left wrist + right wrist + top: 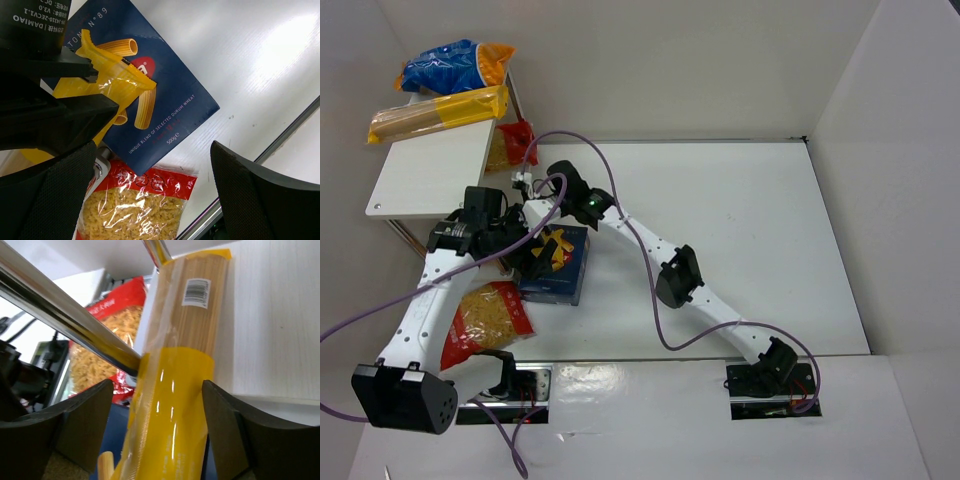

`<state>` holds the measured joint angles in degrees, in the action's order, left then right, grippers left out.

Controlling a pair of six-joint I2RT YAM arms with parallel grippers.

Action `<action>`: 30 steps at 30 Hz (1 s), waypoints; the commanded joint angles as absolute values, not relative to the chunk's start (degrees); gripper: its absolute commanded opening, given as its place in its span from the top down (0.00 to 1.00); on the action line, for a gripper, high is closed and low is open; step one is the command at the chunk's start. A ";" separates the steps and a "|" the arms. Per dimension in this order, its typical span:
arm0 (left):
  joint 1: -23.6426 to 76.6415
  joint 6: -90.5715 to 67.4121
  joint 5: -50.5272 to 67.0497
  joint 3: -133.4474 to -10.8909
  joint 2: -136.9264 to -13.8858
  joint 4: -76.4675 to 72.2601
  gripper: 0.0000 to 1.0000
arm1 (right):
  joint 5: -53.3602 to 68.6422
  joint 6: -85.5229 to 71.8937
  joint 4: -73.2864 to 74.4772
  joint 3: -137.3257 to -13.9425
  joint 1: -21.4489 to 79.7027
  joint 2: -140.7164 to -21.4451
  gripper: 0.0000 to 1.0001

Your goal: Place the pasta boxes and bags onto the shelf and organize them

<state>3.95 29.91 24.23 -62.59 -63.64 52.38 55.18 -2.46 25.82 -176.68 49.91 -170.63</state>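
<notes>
My right gripper (pixel 157 425) is open around a long yellow-and-clear spaghetti bag (pixel 180 365). The bag's far end reaches a white board (pixel 270 315) of the shelf, beside a metal leg (pixel 75 325). In the top view this gripper (pixel 552 243) is over the dark blue pasta box (pixel 560 275). My left gripper (pixel 152 195) is open and empty, above the blue box (pixel 165 105) and a clear red-ended bag of short pasta (pixel 140 205). It shows in the top view (pixel 520 260) next to the right one.
The shelf's top board (pixel 425 180) holds a blue-orange bag (pixel 455 65) and another spaghetti bag (pixel 440 112). A red-ended bag (pixel 515 145) sits under the shelf. Another red-ended bag (pixel 485 320) lies by the left arm. White walls enclose the table.
</notes>
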 commanded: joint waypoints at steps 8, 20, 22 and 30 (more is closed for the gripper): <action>4.13 30.41 25.05 -62.67 -61.96 52.47 0.00 | 49.13 4.22 31.38 -179.56 46.06 -161.46 0.15; 4.13 30.94 24.96 -62.67 -61.96 53.00 0.00 | 47.90 7.03 35.59 -167.18 40.78 -152.15 0.14; 4.13 31.46 25.49 -62.67 -62.49 53.00 0.00 | 47.90 7.55 36.38 -164.01 39.38 -149.69 0.15; 5.44 30.86 27.33 -65.82 -64.16 53.52 0.00 | 44.92 9.40 42.36 -147.17 35.07 -138.00 0.85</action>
